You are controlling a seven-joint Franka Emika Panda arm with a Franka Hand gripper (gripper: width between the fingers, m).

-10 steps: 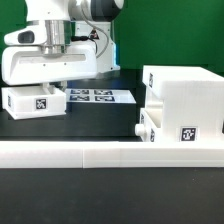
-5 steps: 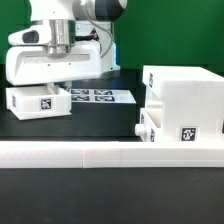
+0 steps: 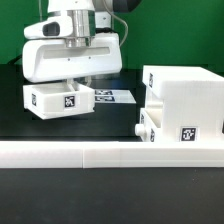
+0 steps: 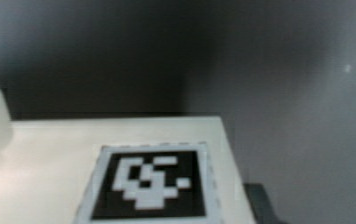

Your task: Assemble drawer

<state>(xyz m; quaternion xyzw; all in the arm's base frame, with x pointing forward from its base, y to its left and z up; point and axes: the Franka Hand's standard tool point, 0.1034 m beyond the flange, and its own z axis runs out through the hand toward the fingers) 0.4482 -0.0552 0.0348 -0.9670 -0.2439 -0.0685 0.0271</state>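
Observation:
In the exterior view my gripper (image 3: 71, 86) reaches down into a small white tray (image 3: 58, 99) with a black-white tag on its side, and is shut on it. The fingertips are hidden by the tray. The tray is left of centre, well apart from the large white box shell (image 3: 185, 92) on the exterior view's right. A second small tray (image 3: 155, 127) with a knob (image 3: 140, 129) sits in the shell's lower part, knob pointing to the exterior view's left. The wrist view shows a white tray surface with a tag (image 4: 152, 180) close up.
The long low white rail (image 3: 110, 153) runs across the front of the black table. The marker board (image 3: 112, 97) lies flat behind the held tray, partly covered by it. A green wall stands behind the arm.
My gripper and the small tray in it have moved toward the exterior view's right, closer to the box shell. The tray now covers part of the marker board. The shell has not moved.

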